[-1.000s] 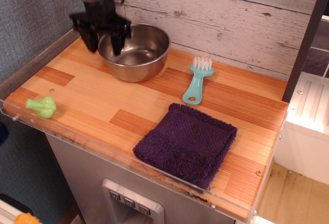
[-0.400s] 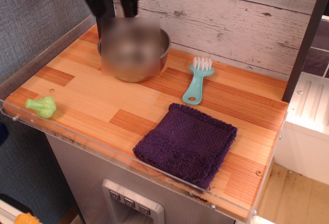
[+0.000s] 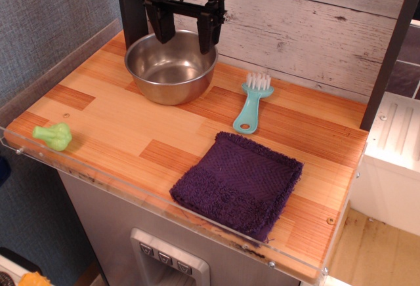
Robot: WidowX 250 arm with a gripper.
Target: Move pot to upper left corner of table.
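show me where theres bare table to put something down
Widest bare stretch of the table: between the green broccoli toy at the left edge, the pot behind and the purple cloth. Another: right of the teal brush, behind the cloth. Crowded: far left corner, where the open gripper hangs over the pot.

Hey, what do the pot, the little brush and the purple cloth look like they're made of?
The pot looks like stainless steel: shiny silver walls with a soft reflection inside. The brush seems to be moulded plastic, a smooth teal handle with white bristles. The purple cloth looks like terry towelling, with a fuzzy looped surface and frayed edges.
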